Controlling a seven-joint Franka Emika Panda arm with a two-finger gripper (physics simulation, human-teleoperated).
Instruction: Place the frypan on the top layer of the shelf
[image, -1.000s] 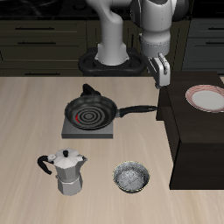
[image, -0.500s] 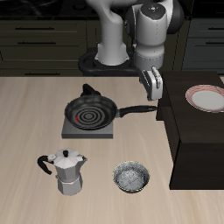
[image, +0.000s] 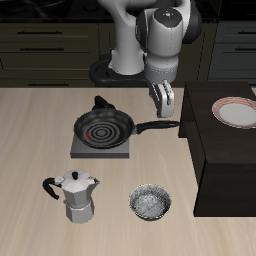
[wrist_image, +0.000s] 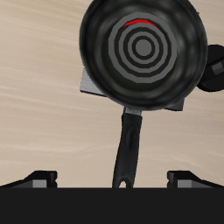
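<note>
Round shallow black frypan (image: 103, 128) with long straight black handle sitting on grey square burner plate (image: 100, 146), grey rings with a small red arc visible inside the pan in the exterior view, handle stretched toward large boxy dark brown wooden shelf (image: 225, 160). Two-finger tool (image: 164, 98) hanging in the air above the handle's far end, fingers parted with a plain gap between them, gripping nothing; in the wrist view, both fingertips (wrist_image: 42, 178) apart on either side of the handle. White plate with red rim (image: 236, 112) resting on the shelf's flat top. On the light wooden bench (image: 30, 140), nearer the front edge, silver moka pot (image: 76, 197) beside small speckled metal bowl (image: 150, 203).
</note>
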